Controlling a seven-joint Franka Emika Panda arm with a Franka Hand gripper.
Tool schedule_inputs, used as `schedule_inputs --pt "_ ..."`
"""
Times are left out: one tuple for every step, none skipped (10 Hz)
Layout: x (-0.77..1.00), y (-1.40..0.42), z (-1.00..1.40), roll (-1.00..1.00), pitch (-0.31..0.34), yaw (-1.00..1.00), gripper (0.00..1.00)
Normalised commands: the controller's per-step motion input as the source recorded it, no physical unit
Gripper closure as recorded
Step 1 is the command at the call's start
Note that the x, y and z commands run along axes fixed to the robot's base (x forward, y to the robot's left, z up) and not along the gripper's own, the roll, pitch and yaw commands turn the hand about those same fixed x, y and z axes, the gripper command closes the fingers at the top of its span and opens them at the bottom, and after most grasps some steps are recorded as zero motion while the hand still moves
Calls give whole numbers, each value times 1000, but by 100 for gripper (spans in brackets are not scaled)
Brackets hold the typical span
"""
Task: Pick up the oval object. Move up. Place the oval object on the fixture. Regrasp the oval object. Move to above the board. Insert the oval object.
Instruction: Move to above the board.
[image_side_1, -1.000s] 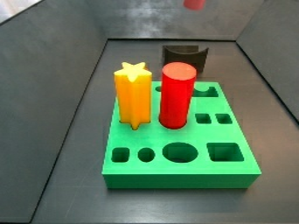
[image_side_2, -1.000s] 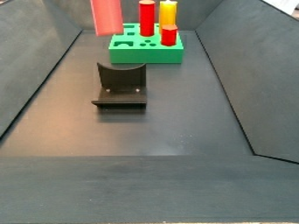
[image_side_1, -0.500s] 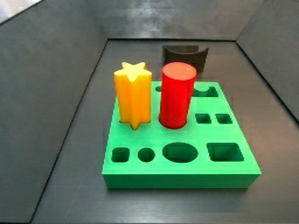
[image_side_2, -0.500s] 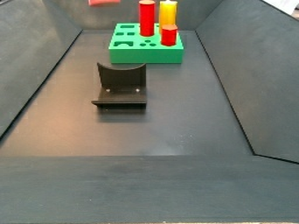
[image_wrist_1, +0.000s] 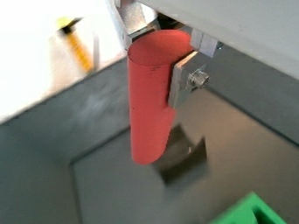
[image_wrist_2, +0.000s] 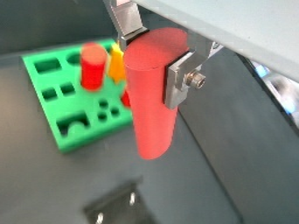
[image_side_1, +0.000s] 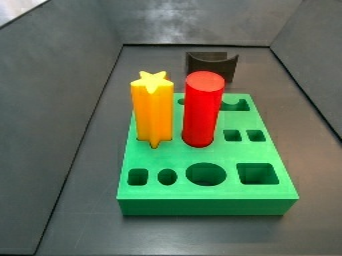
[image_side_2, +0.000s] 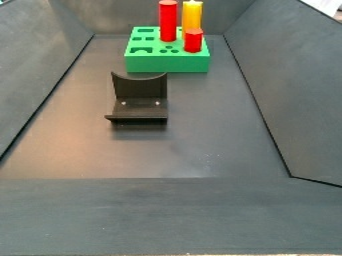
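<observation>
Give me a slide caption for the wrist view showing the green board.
Pincer grips the oval object upright, above the floor beside the board.

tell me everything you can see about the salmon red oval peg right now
The oval peg shows in both wrist views only; neither side view catches it. It is a long, smooth, dull salmon-red bar with a flat oval end, matte like plastic. The gripper is shut on its upper part, a silver finger pressed flat on its side. It hangs free, lower end touching nothing, above the dark floor, with the fixture below it and the green board off to one side.
</observation>
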Motion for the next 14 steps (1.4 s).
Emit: schedule_inputs --pt "-783 -1000 -11 -211 -79 1000 100" --pt "-790 -1000 -10 -198 -99 1000 100" --pt "-803 -1000 -6 -191 -112 1000 100" --pt "-609 -709 -2 -174 -137 1000 100" --pt "-462 -524 -12 -171 -147 1000 100" --pt "-200 -197 -7 -154 -172 1000 100" --pt "-136 -118 -3 -145 -183 1000 100" --pt "-80 -50 -10 -130 -203 1000 100" --pt "-69 -37 -6 -122 -214 1000 100" --pt "-61 -8 -1 -103 -238 1000 100" --pt "-60 9 -4 -87 -260 1000 100" --pt "-55 14 -2 -65 -288 1000 100" --pt "-49 12 -3 -44 -314 1000 100" --pt "-46 10 -7 -29 -339 1000 100"
